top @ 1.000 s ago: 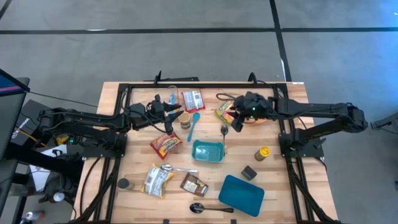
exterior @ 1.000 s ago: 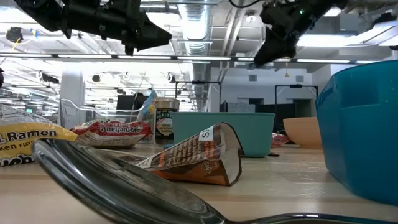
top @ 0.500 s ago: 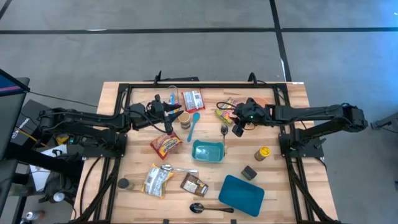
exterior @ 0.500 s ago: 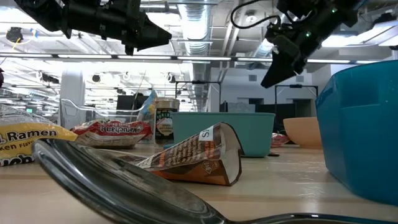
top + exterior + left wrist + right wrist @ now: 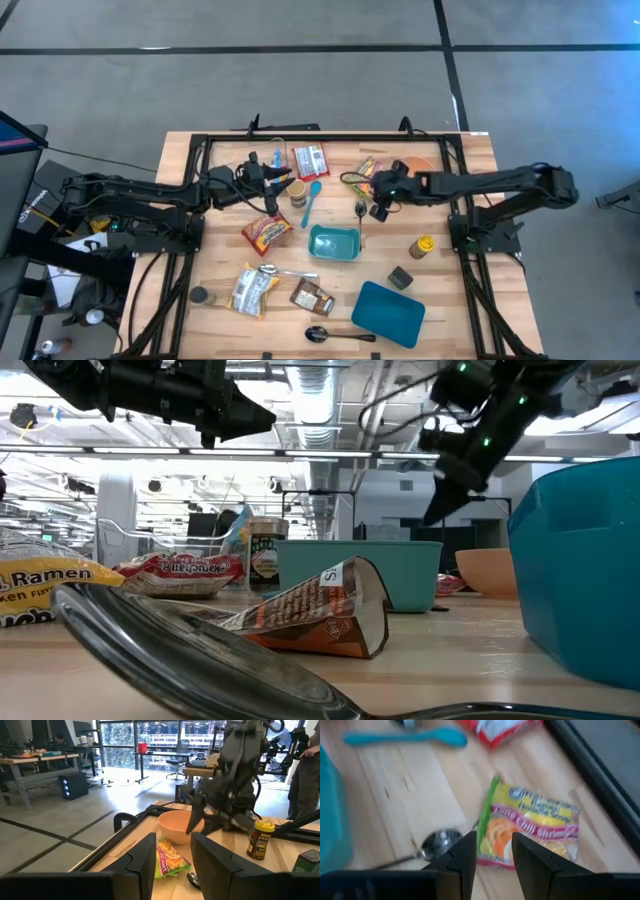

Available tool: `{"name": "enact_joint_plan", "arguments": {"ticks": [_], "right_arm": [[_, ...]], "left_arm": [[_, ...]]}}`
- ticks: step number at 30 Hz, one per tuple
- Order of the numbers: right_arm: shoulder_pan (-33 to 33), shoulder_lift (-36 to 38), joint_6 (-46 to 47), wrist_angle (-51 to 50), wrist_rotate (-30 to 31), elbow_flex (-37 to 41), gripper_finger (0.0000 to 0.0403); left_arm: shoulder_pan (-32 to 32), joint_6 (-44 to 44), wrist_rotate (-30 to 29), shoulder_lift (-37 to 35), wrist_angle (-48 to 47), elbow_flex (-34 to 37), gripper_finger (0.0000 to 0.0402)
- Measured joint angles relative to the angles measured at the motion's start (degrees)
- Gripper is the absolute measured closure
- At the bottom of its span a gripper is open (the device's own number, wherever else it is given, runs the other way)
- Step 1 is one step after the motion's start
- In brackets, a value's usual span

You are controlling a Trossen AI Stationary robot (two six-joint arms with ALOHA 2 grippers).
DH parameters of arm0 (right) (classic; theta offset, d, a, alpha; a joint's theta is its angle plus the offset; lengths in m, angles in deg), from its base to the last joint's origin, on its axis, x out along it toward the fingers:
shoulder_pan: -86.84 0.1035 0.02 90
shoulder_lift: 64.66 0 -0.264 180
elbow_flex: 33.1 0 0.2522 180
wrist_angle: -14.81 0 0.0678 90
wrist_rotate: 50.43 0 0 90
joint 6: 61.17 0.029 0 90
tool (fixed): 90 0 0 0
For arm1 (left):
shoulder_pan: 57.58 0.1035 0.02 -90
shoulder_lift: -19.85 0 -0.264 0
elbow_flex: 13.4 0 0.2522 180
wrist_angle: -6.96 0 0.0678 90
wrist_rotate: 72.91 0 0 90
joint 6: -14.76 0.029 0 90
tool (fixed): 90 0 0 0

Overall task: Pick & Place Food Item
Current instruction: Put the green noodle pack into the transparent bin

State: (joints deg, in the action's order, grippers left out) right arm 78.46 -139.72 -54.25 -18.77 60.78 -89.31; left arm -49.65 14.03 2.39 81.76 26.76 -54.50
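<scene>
The right gripper (image 5: 379,207), jaws narrowly parted and empty, hovered right of centre just below the yellow-and-green noodle packet (image 5: 361,172), whose long axis ran diagonally; the left gripper (image 5: 272,188) stood farther off

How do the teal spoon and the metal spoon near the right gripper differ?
The teal spoon is opaque, coloured plastic; the metal spoon is shiny and reflective. In the high view, the teal spoon lies left of the metal spoon and looks longer. Both rest flat on the wooden table, untouched.
</scene>
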Motion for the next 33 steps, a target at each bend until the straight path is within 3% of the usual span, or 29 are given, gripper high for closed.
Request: {"name": "enact_joint_plan", "arguments": {"ticks": [12, 16, 28, 33], "right_arm": [[0.0, -11.7, -8.9, 2.0, 0.2, 0.0, 0.0285], [0.0, -14.0, -11.2, 2.0, 3.0, 0.0, 0.0285], [0.0, -15.2, -13.4, 2.3, 4.6, 0.0, 0.0283], [0.0, -15.2, -13.4, 2.3, 4.4, 0.0, 0.0252]], "left_arm": [[0.0, 0.0, 0.0, 0.0, 0.0, 0.0, 0.0286], [0.0, 0.0, 0.0, 0.0, 0.0, 0.0, 0.0286], [0.0, 0.0, 0.0, 0.0, 0.0, 0.0, 0.0284], [0.0, 0.0, 0.0, 0.0, 0.0, 0.0, 0.0284]]}}
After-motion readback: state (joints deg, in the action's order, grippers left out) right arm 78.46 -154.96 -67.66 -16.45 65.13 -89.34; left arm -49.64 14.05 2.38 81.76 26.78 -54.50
